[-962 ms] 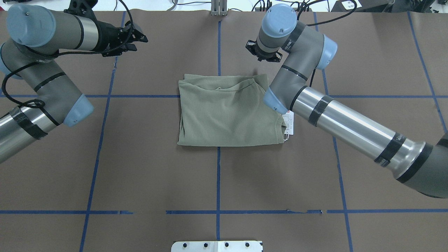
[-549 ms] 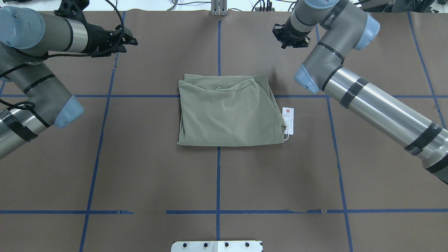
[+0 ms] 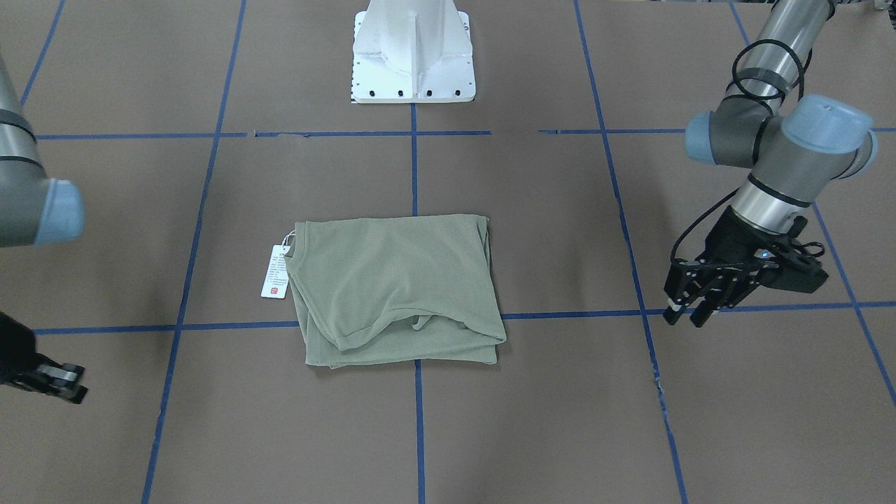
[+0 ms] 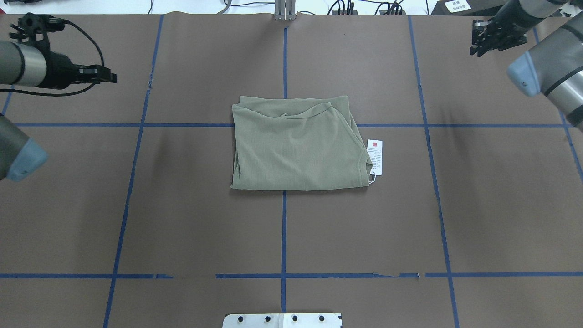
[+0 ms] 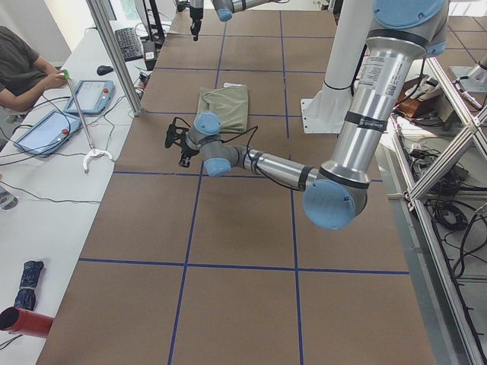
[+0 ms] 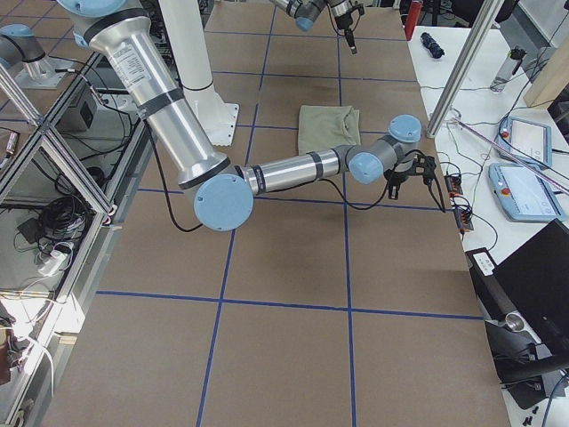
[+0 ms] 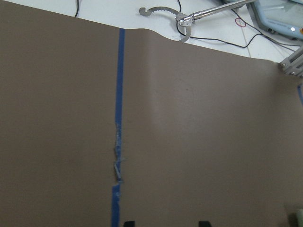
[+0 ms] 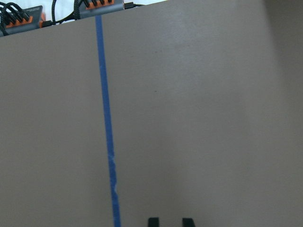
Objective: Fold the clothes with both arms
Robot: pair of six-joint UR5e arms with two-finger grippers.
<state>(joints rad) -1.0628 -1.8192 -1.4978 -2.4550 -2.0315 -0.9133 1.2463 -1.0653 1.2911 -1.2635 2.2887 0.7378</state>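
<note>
Two grippers are hovering empty over the brown table [image 4: 182, 218]: left gripper [image 3: 686, 316] is about half open, right gripper [image 4: 483, 40] is showing only a narrow gap. Well apart from both, the folded green shirt [image 4: 296, 146] is lying flat mid-table, white hang tag [image 4: 375, 157] poking out on the robot's right.
</note>
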